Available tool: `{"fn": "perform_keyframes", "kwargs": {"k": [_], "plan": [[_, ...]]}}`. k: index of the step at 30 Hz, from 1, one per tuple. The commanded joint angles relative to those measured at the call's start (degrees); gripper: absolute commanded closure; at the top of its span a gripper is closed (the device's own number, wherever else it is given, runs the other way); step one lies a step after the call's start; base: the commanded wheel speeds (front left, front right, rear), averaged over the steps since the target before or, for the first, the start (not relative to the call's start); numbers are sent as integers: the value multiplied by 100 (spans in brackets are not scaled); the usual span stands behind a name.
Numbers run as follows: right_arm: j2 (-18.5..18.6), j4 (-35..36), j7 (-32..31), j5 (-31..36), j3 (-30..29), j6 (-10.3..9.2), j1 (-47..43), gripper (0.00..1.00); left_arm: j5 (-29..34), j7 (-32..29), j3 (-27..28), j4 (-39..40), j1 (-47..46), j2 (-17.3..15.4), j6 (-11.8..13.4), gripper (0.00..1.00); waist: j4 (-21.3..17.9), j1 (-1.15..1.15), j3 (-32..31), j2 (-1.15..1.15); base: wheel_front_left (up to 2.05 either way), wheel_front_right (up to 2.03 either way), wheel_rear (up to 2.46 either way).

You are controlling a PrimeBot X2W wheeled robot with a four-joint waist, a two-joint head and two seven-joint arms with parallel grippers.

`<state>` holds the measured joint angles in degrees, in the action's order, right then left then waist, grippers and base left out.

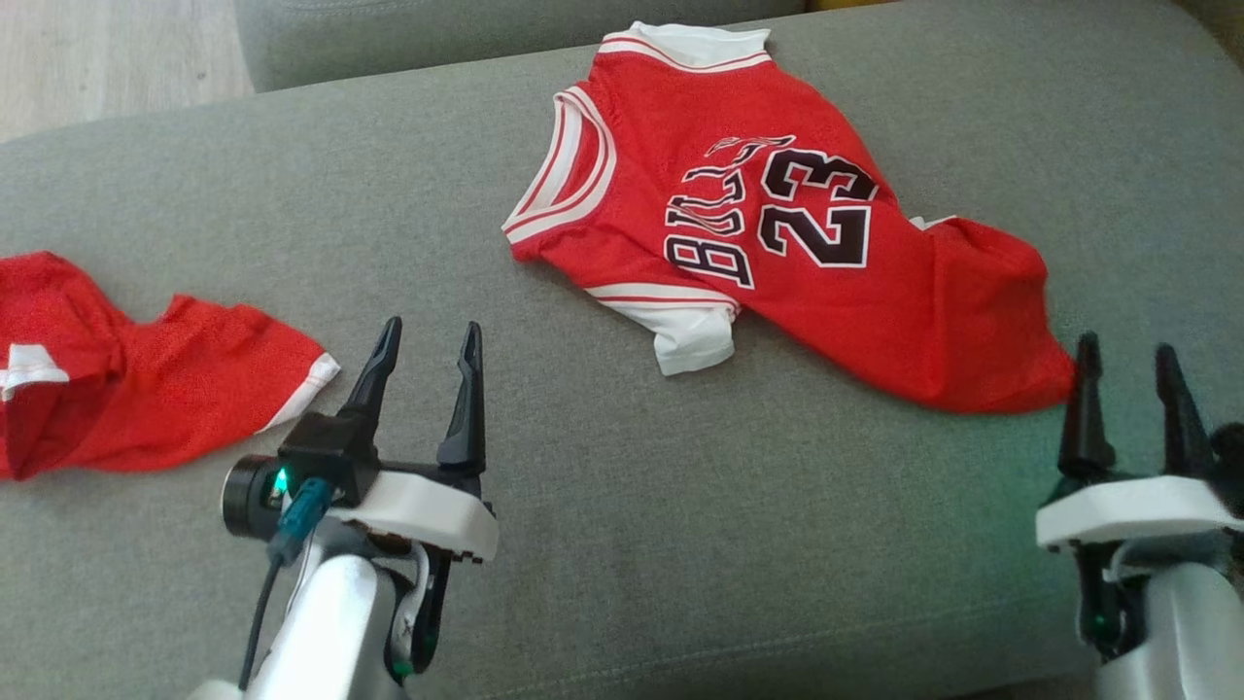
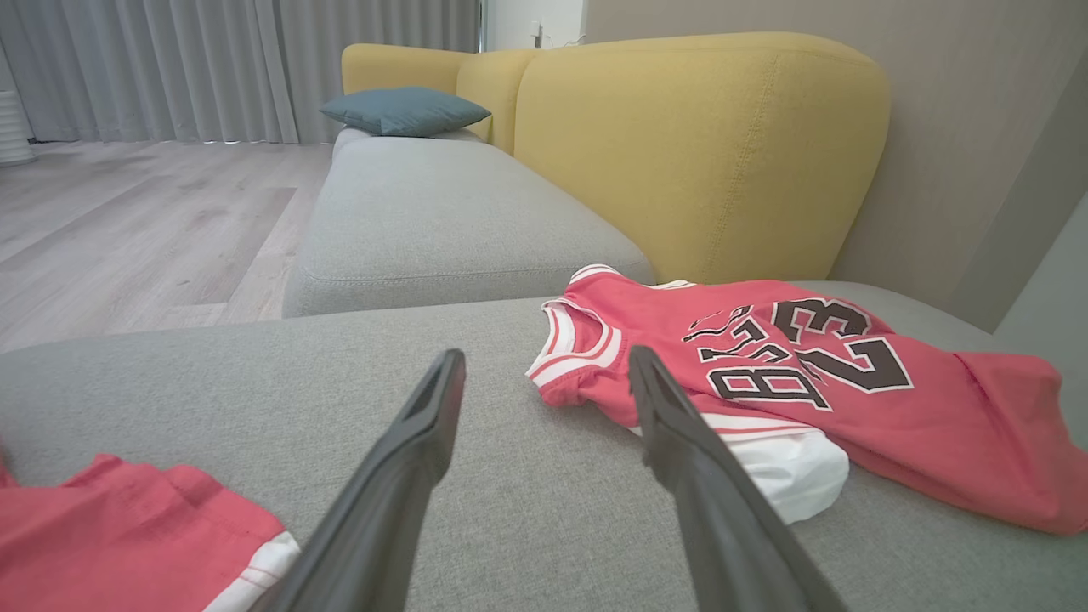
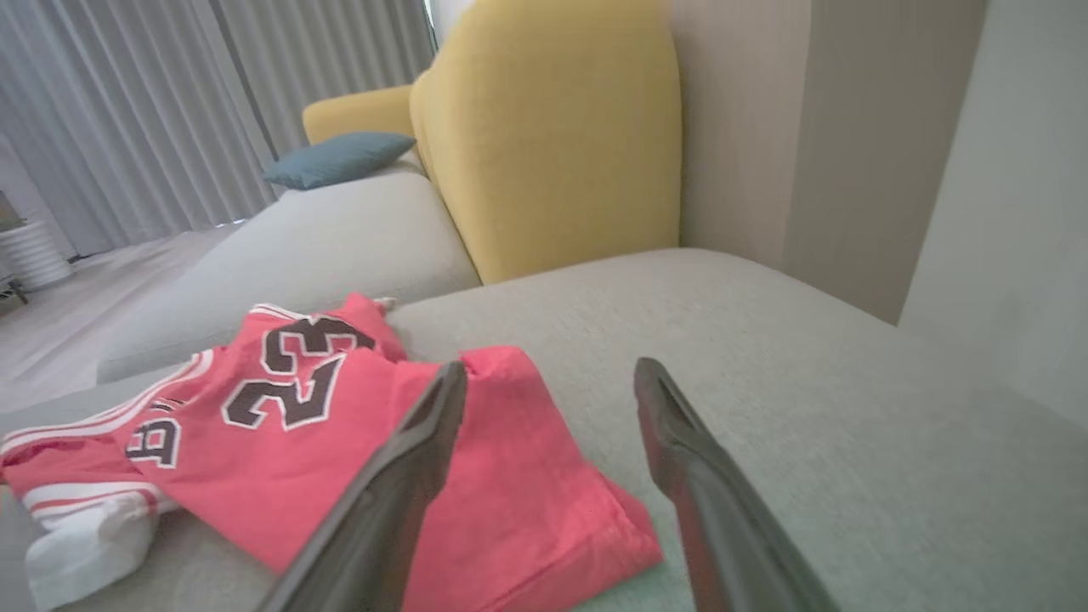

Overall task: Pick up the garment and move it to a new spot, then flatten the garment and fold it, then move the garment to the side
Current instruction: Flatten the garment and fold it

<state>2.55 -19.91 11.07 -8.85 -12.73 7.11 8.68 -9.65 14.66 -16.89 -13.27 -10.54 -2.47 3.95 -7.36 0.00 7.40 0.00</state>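
Note:
The garment (image 1: 777, 243), a red jersey with white trim and a black 23, lies rumpled on the grey sofa seat (image 1: 680, 506), with one white-edged armhole folded under at its near side. My right gripper (image 1: 1126, 346) is open just beside the jersey's lower right corner and holds nothing. In the right wrist view the garment (image 3: 280, 425) lies under and left of the right gripper (image 3: 552, 367). My left gripper (image 1: 432, 329) is open over bare cushion, well left of the jersey. In the left wrist view the garment (image 2: 935, 425) lies ahead and right of the left gripper (image 2: 546, 355).
A second red cloth with white trim (image 1: 146, 389) lies crumpled at the seat's left edge, close to my left gripper. A yellow backrest (image 2: 697, 153) rises behind the seat. A blue pillow (image 2: 404, 110) sits on the far cushion. Wood floor lies beyond.

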Motion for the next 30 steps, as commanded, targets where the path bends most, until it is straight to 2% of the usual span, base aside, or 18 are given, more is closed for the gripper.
{"fn": "perform_keyframes", "kwargs": {"k": [1,7,8,11,15,30], "plan": [[32,326,134,72,283,37,112,0,38,34,154,162,-71,-41,-21,0,21,0,-19,0,0,0,0],[32,879,304,56,1141,37,-67,0,20,34,134,152,-17,-41,-12,0,155,0,-112,0,0,0,0],[32,879,304,56,1141,37,-67,0,20,34,134,152,-17,-41,-12,0,155,0,-112,0,0,0,0],[32,993,260,90,1795,37,-270,0,-6,34,125,167,26,-41,6,0,295,0,-160,0,0,0,0],[32,890,97,149,2234,37,-346,0,-38,34,102,184,34,-41,31,0,484,0,-142,0,0,0,0],[32,-335,-322,-199,2574,37,371,0,-152,34,-51,187,-73,-41,103,0,1298,0,208,0,0,0,0]]}}
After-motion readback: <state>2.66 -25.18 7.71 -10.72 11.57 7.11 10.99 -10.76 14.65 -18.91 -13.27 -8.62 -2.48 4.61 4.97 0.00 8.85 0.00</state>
